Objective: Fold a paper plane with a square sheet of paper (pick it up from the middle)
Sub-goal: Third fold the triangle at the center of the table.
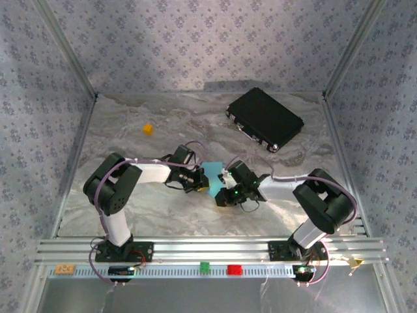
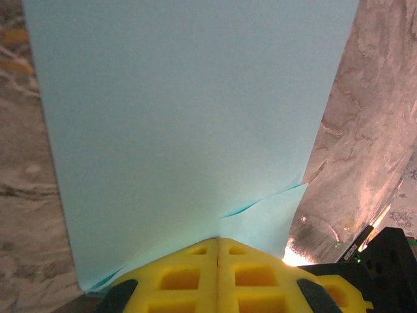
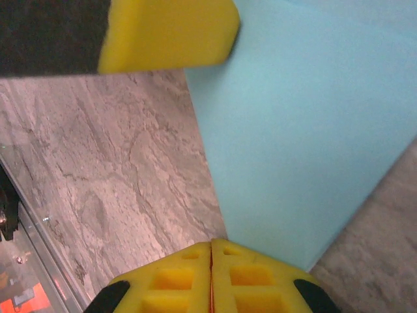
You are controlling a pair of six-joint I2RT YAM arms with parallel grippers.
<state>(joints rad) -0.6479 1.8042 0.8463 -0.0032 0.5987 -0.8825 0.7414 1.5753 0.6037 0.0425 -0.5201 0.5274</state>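
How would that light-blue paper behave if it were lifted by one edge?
Probably floppy: the paper looks thin, with layers gaping slightly at a fold. Likely very light, and it may slide easily on the smooth marbled table.

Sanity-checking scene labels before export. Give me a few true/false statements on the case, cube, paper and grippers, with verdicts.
1. The black case lies closed at the table's back right. True.
2. The orange cube sits on the case. False: it lies on the bare table, back left, apart from the case.
3. The left gripper is shut on the blue paper sheet. True.
4. The right gripper stands wide open. False: its fingers are pressed together.
5. The sheet lies beside the case. False: it sits between the two grippers, mid-table.
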